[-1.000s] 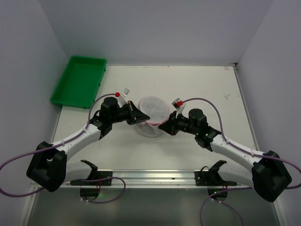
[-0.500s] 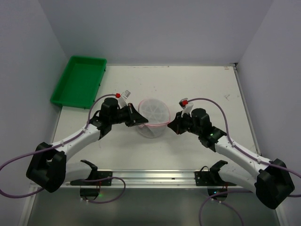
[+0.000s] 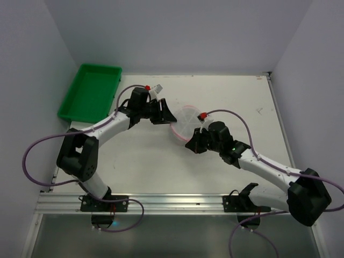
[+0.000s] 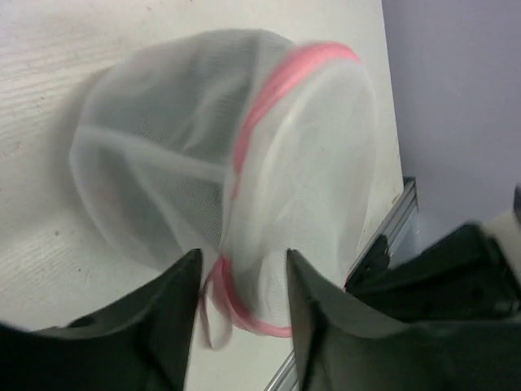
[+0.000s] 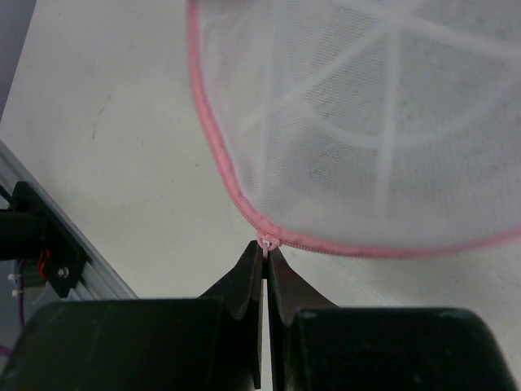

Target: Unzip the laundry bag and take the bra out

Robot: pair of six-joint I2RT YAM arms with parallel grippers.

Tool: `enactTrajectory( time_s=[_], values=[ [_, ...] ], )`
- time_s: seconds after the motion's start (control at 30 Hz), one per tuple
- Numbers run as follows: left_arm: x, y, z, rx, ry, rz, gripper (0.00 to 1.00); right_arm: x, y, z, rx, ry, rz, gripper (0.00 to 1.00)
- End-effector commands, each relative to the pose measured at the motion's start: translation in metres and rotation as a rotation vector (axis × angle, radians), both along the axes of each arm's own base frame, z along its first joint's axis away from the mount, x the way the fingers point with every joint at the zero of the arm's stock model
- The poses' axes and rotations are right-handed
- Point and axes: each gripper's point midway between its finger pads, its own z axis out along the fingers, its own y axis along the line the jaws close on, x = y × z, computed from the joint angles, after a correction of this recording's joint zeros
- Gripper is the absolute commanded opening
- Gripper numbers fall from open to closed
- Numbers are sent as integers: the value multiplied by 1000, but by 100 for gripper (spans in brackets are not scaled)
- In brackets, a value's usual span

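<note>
Pinching a tiny pink zipper pull [image 5: 265, 242], the right gripper [image 5: 264, 249] has its two dark fingers almost fully together, with only the pull between the tips. Just past those fingertips sits the small drum-shaped laundry bag [image 3: 185, 119] of white see-through mesh with pink zipper trim. One round face of it, with white ribs, spreads up and away from the right fingers. The trim curves down to meet the pull.

The left gripper [image 4: 240, 262] has its fingers part-way apart. The bag's pink-trimmed edge lies loose in the gap as the fingers open, so it is not gripped. The rest of the bag bulges beyond the left fingertips, tilted up on its edge over the white tabletop [image 3: 242, 102]. The top view shows the bag between the two sets of fingers. Contents behind the mesh cannot be made out.
</note>
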Motion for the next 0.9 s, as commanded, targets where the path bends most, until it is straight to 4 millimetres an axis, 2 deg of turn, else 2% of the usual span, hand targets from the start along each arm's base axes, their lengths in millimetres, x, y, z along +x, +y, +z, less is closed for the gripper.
enactTrajectory(
  time_s=[0.0,0.03,0.07,0.13,0.17,0.2,0.23,0.27,0.3,0.33,0.37,0.47,0.5,0.57,0.6,0.63,0.7,0.8,0.83,0.87],
  values=[
    [28,3,12,15,-33,64,53,9,35,23,85,-7,-11,0],
    [31,3,16,5,-39,84,64,9,41,22,87,2,-14,0],
    [30,5,14,-3,-14,115,84,13,46,25,117,13,-39,0],
    [31,15,27,-10,-50,197,97,16,52,17,130,45,-55,0],
    [22,22,14,0,-8,236,100,18,56,17,147,55,-62,0],
    [21,30,12,12,-15,285,100,20,59,18,157,50,-59,0],
    [16,36,23,-4,-41,311,100,20,63,11,144,65,-54,0],
    [6,43,8,11,-2,342,100,22,67,14,147,60,-48,0],
    [1,46,6,11,-1,360,100,22,69,13,143,63,-41,0],
    [-4,45,16,-17,-27,360,100,21,72,11,139,68,-31,0],
    [-11,45,8,-15,-9,358,100,22,73,11,141,66,-28,0],
    [-27,23,9,-16,-9,296,96,20,75,12,140,61,-14,0],
    [-31,7,16,-38,-38,262,95,19,75,11,137,60,-11,0],
    [-31,-8,16,-48,-52,234,91,19,76,13,135,58,-8,0],
    [-34,-17,7,-35,-35,216,90,18,76,13,135,57,-6,0],
    [-32,-21,6,-35,-34,211,86,18,76,14,135,55,-7,0],
    [-30,-25,-6,-21,-8,210,80,17,74,16,133,50,-6,0],
    [-27,-28,-10,-9,-12,230,53,16,70,19,128,41,-17,0],
    [-26,-28,-9,-7,-17,233,35,15,68,18,121,40,-21,0],
    [-26,-27,-10,-4,-19,236,26,13,63,14,99,46,-30,0]
  ],
)
